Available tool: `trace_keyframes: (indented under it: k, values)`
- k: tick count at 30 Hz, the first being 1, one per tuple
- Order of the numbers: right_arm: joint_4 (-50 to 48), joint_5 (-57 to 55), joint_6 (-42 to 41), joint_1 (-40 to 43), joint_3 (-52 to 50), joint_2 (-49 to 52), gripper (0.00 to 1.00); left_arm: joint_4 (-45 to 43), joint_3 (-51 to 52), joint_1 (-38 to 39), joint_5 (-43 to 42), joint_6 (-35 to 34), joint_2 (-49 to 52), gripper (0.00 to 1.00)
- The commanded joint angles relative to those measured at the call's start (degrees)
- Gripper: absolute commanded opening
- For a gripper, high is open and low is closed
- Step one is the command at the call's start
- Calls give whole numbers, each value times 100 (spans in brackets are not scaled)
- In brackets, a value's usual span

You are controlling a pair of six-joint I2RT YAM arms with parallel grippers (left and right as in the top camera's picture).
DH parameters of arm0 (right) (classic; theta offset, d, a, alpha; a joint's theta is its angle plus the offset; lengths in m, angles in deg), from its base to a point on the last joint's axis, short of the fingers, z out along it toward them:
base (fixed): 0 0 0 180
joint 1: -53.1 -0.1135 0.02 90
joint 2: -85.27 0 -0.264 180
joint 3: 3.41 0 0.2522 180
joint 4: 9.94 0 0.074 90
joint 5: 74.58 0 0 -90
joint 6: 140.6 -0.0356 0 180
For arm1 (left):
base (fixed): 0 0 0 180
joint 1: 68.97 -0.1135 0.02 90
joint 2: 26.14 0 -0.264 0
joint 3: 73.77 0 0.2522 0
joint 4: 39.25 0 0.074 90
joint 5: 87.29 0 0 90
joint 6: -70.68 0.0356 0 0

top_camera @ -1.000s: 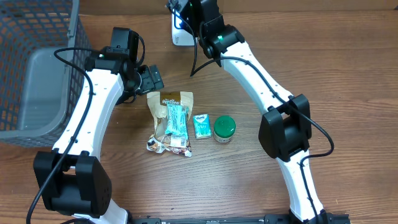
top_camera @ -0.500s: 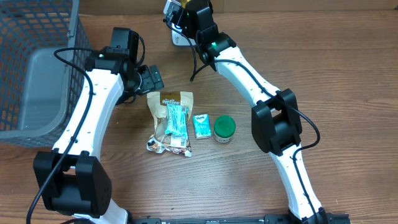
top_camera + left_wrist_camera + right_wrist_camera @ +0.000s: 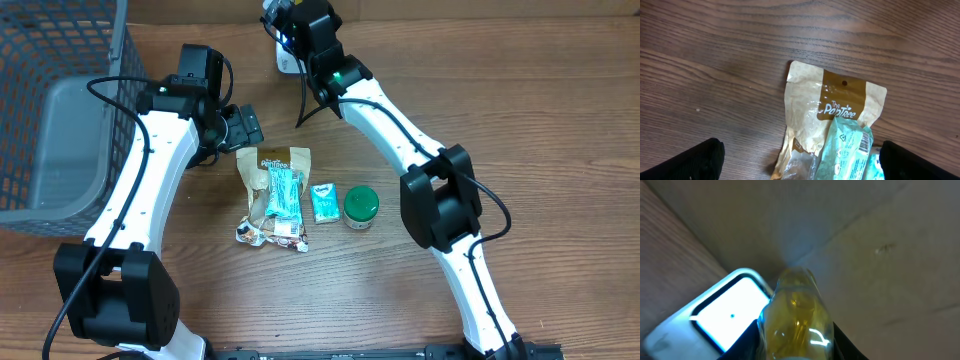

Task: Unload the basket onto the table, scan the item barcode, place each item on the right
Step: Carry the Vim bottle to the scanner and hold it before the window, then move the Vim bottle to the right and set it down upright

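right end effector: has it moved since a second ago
Yes. The right end effector, holding a yellow item, has moved down a little.

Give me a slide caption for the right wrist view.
Right gripper holds a yellow translucent item beside the lit white scanner.

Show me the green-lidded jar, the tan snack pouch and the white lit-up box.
green-lidded jar point(image 3: 361, 204): overhead view, centre of its green lid.
tan snack pouch point(image 3: 809, 100): left wrist view, cream upper panel.
white lit-up box point(image 3: 729, 311): right wrist view, its glowing window.
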Motion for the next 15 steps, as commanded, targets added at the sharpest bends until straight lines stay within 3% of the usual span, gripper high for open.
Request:
trace_keyframes:
  k: [1,3,7,15]
  values:
    - [387,-468,-933,33,175,-1123,4,-4,-87,2,0,66,13,100]
    - [1071,-533,-1517,76,175,-1447,4,-4,-87,2,0,66,13,100]
    - [3143,-531,-3593,426,175,-2085,4,-4,-87,2,0,66,13,100]
    - [6177,-507,-5737,1620,-7,-2173,4,-4,-87,2,0,66,13,100]
